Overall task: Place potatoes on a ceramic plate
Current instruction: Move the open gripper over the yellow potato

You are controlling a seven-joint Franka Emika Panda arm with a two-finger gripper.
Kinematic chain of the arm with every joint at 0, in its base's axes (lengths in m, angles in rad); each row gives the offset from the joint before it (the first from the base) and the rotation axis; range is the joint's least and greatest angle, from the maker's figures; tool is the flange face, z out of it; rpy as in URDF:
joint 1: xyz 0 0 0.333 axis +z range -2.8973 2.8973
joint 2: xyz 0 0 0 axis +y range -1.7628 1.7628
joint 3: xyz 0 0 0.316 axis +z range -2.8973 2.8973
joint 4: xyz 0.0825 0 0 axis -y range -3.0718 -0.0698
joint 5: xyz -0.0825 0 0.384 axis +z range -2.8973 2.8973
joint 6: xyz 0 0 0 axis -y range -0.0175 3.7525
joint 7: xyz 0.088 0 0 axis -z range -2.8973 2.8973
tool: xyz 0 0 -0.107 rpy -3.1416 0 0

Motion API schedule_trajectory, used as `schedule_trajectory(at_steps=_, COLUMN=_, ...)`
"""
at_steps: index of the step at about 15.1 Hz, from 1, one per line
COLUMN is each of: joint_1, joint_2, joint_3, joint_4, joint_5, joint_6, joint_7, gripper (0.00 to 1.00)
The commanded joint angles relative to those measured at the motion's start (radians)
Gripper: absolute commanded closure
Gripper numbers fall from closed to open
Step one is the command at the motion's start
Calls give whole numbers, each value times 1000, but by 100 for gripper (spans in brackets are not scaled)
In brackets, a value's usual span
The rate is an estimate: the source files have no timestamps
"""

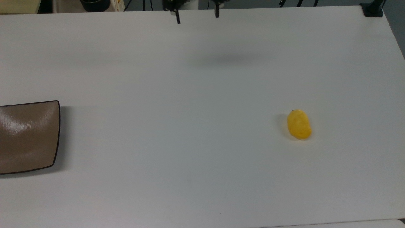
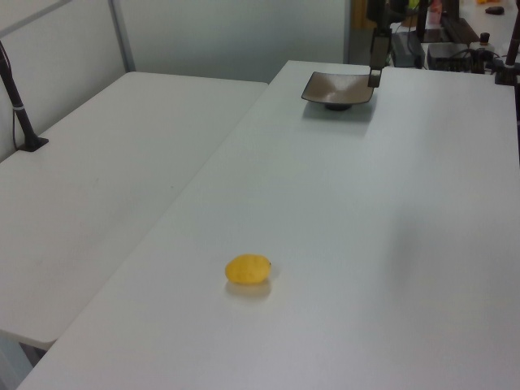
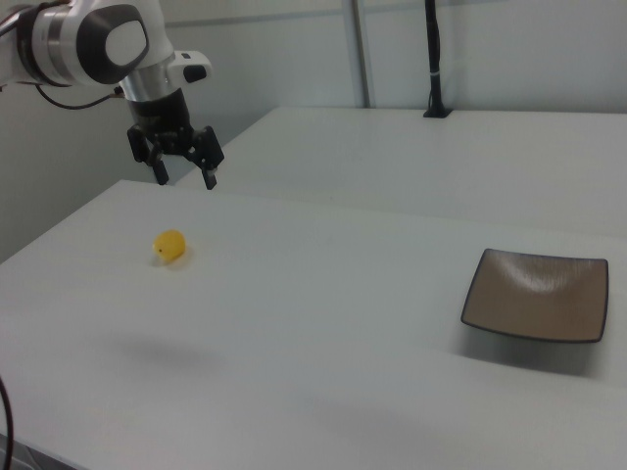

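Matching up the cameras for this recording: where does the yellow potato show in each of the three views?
Top view: potato right of centre on the white table.
Left view: potato low, left of centre.
Right view: potato at left, below the gripper.
Shared landmark: the brown plate.

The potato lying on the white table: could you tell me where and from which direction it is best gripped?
Probably from straight above, pinching the potato across its narrow middle. It lies flat and alone on the table, long axis running up-down in the top view, so the open end effector should close left-right there.
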Motion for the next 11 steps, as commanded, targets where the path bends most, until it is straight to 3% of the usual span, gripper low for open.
schedule_trajectory(at_steps=1, joint_1=0, joint_2=129, joint_3=61, joint_4=154, joint_5=2, joint_6=-39, joint_7=71, gripper=0)
schedule_trajectory(at_steps=6, joint_1=116, joint_2=289, joint_3=47, joint_4=350, joint_5=-6, joint_6=-62, joint_7=138, gripper=0)
schedule_trajectory(at_steps=11, joint_1=234, joint_2=395, joint_3=41, joint_4=404, joint_5=-44, joint_6=-21, joint_7=141, gripper=0)
